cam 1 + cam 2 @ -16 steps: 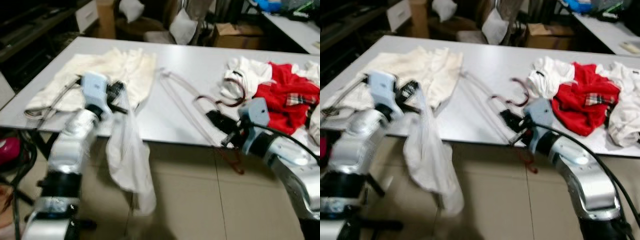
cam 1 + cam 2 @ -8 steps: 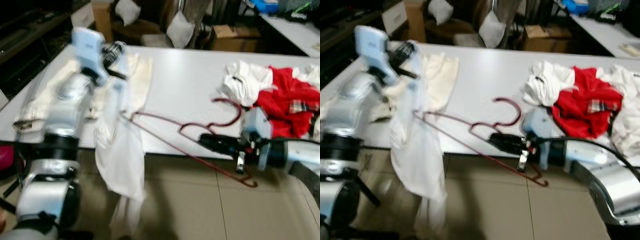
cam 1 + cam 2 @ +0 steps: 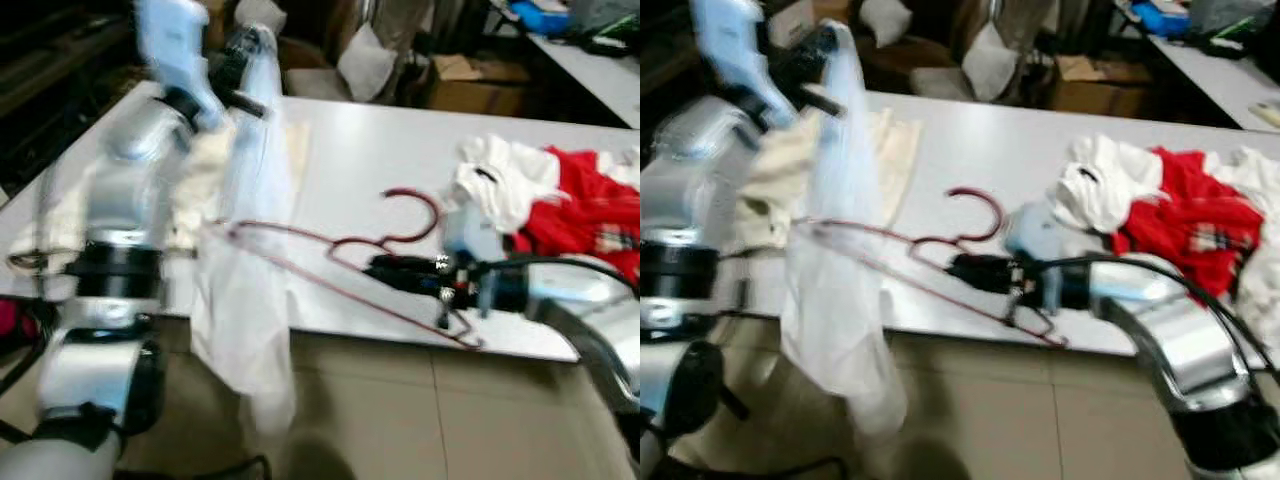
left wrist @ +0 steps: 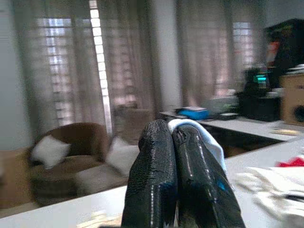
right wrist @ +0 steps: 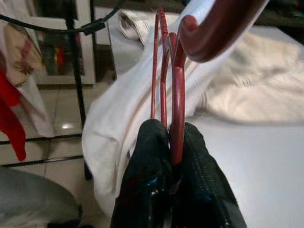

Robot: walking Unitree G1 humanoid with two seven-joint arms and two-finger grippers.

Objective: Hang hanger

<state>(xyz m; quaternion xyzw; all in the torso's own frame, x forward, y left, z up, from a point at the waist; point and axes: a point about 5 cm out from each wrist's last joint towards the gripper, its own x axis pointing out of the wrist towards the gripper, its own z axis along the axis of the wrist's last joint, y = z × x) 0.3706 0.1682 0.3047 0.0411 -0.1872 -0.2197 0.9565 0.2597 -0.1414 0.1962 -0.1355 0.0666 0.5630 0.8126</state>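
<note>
Left gripper (image 3: 243, 72) raised, fingers pinched on white garment (image 3: 250, 290) hanging off white table (image 3: 350, 150) front edge, right gripper (image 3: 385, 268) clamped on dark red hanger (image 3: 340, 245) held level over table, far tip in front of garment, red-and-white clothes pile (image 3: 560, 195) behind.

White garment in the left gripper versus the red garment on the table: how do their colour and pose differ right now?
The white garment is pale and hangs stretched from the raised left gripper, draping below the table edge. The red garment is bright and lies crumpled on the table, ungripped. Both are soft clothing; the right gripper holds the red hanger instead.
</note>
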